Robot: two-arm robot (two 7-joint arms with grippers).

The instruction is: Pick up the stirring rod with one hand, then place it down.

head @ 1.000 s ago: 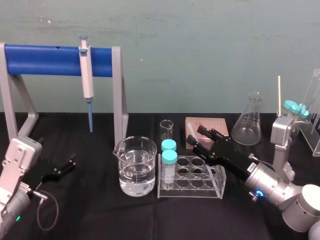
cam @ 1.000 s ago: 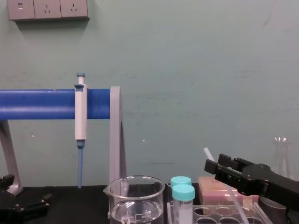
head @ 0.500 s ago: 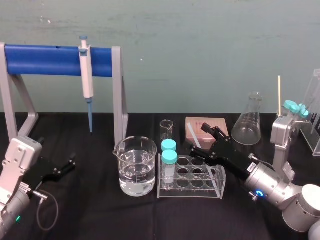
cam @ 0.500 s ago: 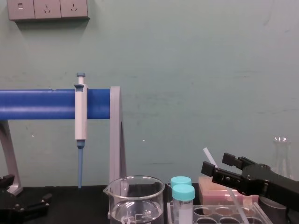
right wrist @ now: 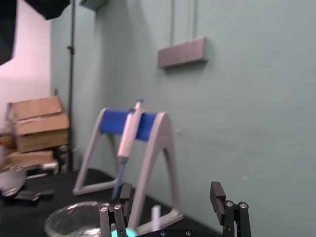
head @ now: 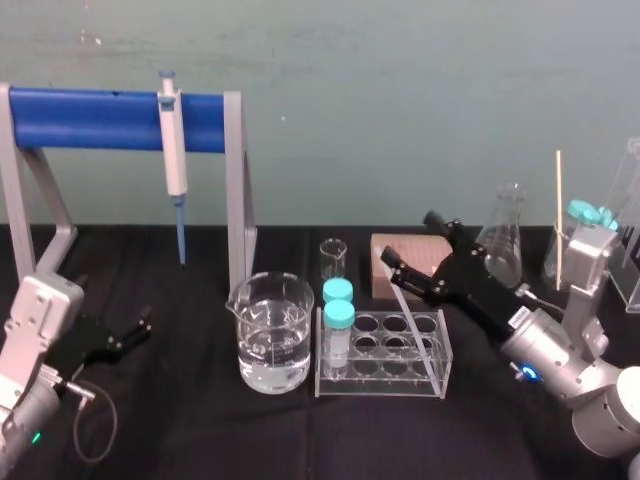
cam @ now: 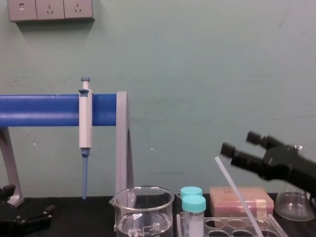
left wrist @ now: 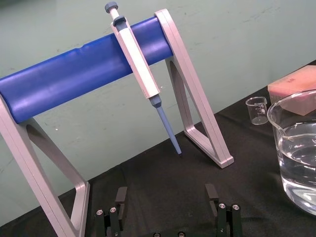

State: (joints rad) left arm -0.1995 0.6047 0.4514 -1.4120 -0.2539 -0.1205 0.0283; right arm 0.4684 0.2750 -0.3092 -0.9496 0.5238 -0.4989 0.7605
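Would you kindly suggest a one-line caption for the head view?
Open right pincer hovers beside the thin white translucent stirring rod leaning in the clear plastic tube rack; left pincer parked lower left.

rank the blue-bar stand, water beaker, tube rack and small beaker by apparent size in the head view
1. blue-bar stand
2. water beaker and tube rack, too alike to separate
3. small beaker, clearly smallest, though it sits farther back

The right hand [cam: 240, 143] hangs raised at the right, fingers spread, just above the stirring rod's [cam: 239, 197] top. The rod leans, untouched, its lower end in the tube rack [cam: 217, 229] before a pink box [cam: 257, 195].
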